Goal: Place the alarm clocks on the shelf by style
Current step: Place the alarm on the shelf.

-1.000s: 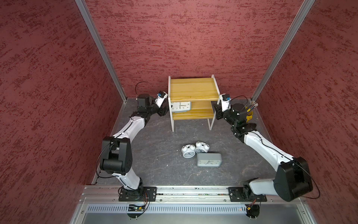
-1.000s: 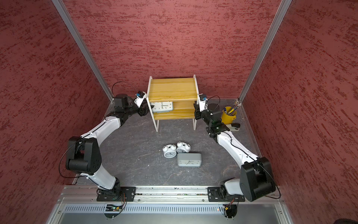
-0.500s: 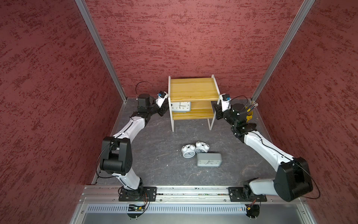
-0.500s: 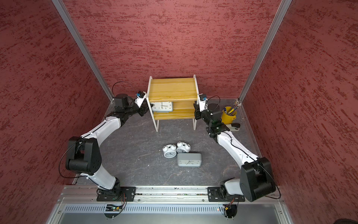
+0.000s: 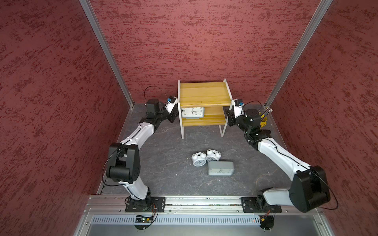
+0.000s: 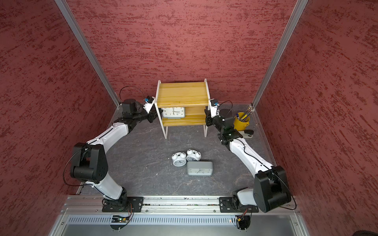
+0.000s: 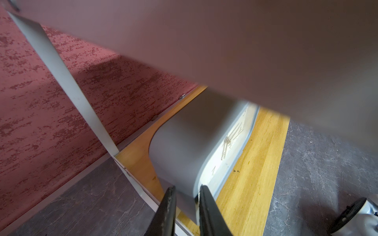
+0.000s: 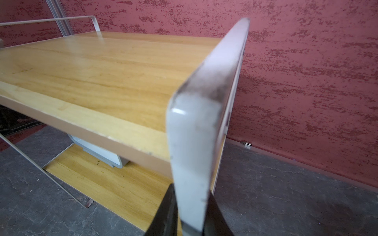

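You were finishing the first placement: one grey clock point(image 5: 192, 112) stood upright at the left end of the lower board of the shelf point(image 5: 204, 94), mid-frame in both top views. Your left claw point(image 7: 187, 187) sat at that clock's near end, jaws drawn narrow; whether they pinched it, I couldn't tell. Your right claw point(image 8: 191, 190) was clenched on the shelf's white frame. The next move probably called for backing out and fetching the second grey clock point(image 5: 220, 168), below centre beside the twin-bell clocks point(image 5: 198, 159).

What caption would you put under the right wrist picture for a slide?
Right pincer clamped on the white side frame of the shelf, a grey clock tucked on its lower board.
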`<state>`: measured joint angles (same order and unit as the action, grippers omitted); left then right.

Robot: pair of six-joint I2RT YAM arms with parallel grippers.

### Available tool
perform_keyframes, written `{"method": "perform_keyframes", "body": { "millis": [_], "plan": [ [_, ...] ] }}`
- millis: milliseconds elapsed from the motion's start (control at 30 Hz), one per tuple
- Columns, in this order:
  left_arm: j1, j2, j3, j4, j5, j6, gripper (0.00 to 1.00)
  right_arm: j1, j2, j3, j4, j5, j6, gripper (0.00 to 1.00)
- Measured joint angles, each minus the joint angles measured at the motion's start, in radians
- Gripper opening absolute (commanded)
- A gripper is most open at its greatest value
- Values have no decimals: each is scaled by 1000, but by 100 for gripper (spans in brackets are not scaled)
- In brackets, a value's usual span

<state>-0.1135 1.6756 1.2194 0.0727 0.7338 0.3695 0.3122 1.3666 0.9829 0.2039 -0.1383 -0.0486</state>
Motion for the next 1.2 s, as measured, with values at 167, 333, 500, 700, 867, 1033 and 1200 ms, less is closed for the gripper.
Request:
{"method": "perform_keyframes", "body": {
  "millis": [167, 333, 500, 700, 867, 1033, 1200],
  "plan": [
    [-1, 0, 0, 2, 16, -13, 23, 0, 0, 4, -11, -3, 0, 22],
    [-1, 0, 0, 3, 29, -21, 27, -2, 0, 7, -16, -10, 0, 22],
    [-3, 0, 3, 10, 10, -38, 50, -3, 0, 9, -21, -16, 8, 22],
    [-5, 0, 7, 8, -36, -42, 71, -3, 0, 9, -22, -19, 15, 23],
    [-2, -20, 7, -8, -110, -32, 77, -3, -2, 9, -26, -23, 23, 23],
    [-2, -75, -2, -23, -224, -19, 81, -4, -2, 21, -46, -28, 24, 24],
    [-1, -158, -47, -30, -323, -14, 82, -4, -11, 24, -71, -34, 31, 30]
  ]
}}
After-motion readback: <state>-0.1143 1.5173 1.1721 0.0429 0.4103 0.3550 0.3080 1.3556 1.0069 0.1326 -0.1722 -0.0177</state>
